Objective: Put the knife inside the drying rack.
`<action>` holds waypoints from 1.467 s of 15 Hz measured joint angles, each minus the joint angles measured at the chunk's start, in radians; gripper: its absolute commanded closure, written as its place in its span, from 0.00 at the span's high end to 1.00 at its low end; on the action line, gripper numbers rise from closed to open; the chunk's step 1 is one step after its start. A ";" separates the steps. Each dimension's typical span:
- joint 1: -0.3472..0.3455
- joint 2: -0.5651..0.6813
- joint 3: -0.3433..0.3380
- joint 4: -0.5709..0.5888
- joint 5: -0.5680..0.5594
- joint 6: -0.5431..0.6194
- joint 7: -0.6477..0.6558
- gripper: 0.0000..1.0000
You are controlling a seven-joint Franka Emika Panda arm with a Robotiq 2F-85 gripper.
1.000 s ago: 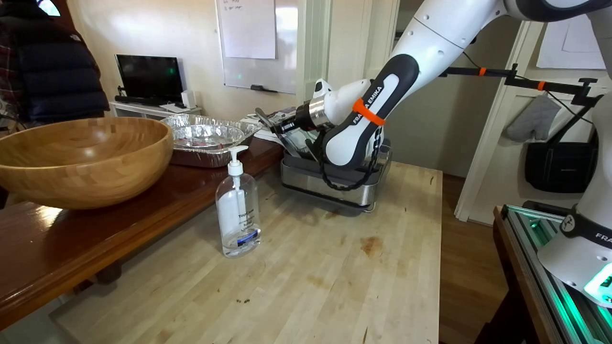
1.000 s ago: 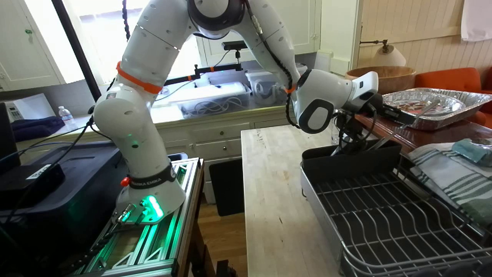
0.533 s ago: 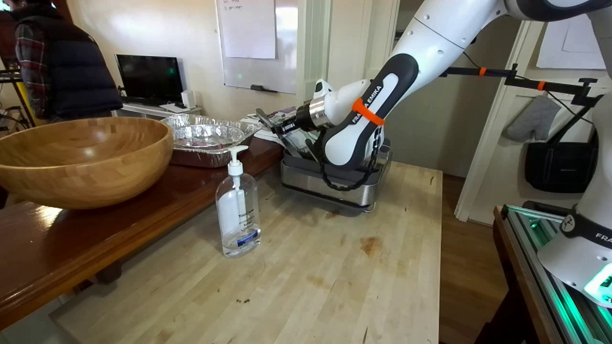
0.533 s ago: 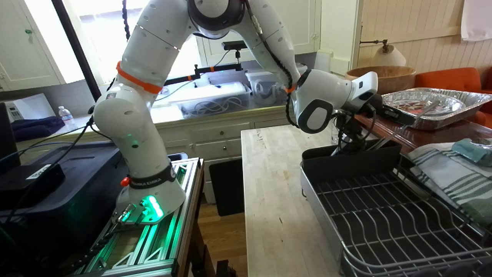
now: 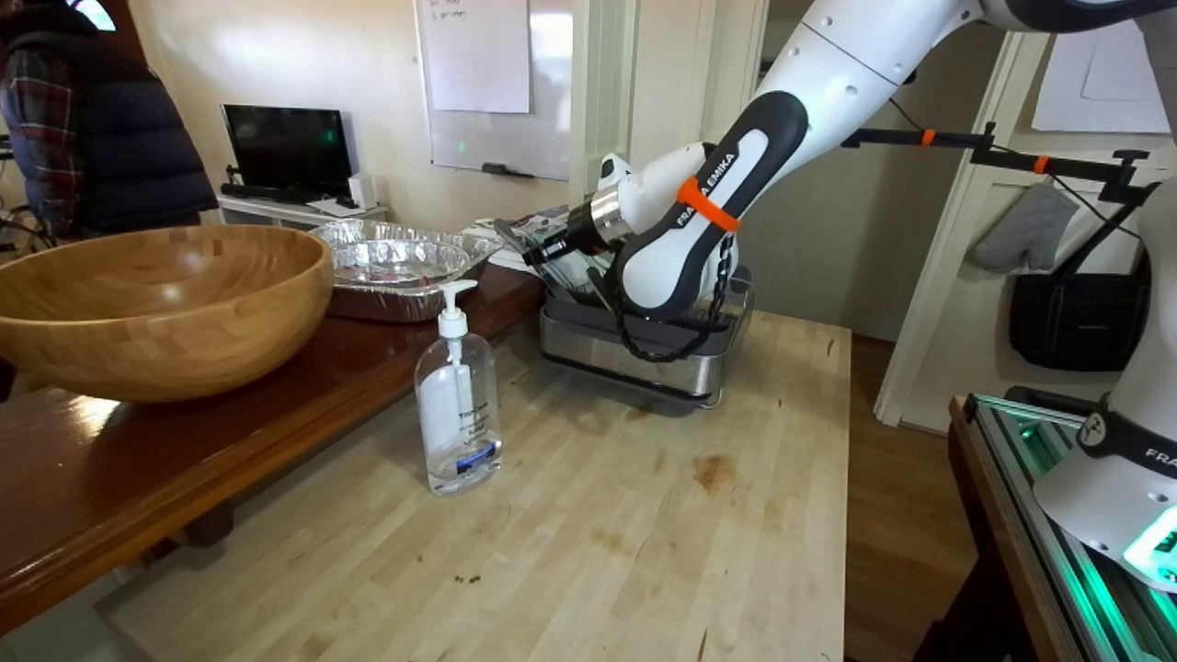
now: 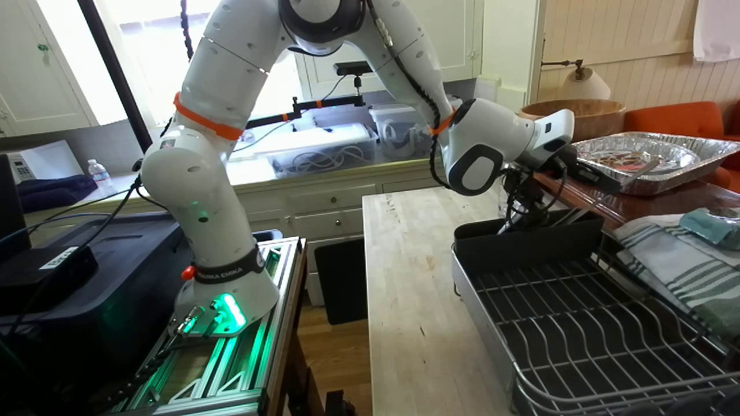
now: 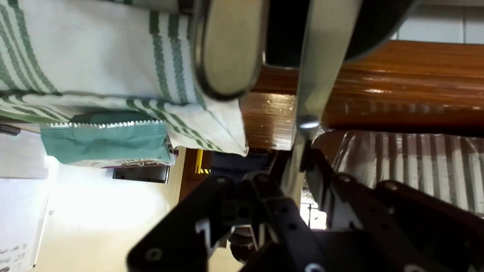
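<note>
The knife (image 7: pixel 318 81) shows in the wrist view as a slim grey metal strip running from the top down between my fingertips. My gripper (image 7: pixel 297 161) looks shut on it, though dark fingers hide part of the contact. In both exterior views my gripper (image 5: pixel 533 254) (image 6: pixel 614 184) is at one end of the drying rack (image 5: pixel 634 363) (image 6: pixel 491 332), over its black utensil holder (image 6: pixel 491 254). The knife's grey end (image 6: pixel 642 171) sticks out past the fingers, slanted upward. Its lower end goes toward the holder; the dark handle is not visible.
Other utensils stand in the holder; a rounded metal end (image 7: pixel 230 49) shows close. A soap bottle (image 5: pixel 460 414) stands on the pale table. A foil tray (image 5: pixel 405 253) and wooden bowl (image 5: pixel 165 285) sit on the brown table. A striped towel (image 6: pixel 688 260) and teal packet (image 6: pixel 714 228) lie beside the rack.
Over the last half second my wrist has risen slightly and the gripper has tilted a little further down. The knife's outer end has dipped slightly with it. The rack has not moved.
</note>
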 measured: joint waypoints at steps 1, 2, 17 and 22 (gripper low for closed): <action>0.001 -0.004 -0.001 0.000 0.005 -0.024 0.000 0.04; 0.004 -0.008 -0.004 0.000 0.011 -0.046 0.000 0.04; 0.127 -0.015 -0.115 -0.035 0.135 -0.187 0.000 0.60; 0.150 -0.016 -0.139 -0.042 0.145 -0.193 0.002 0.98</action>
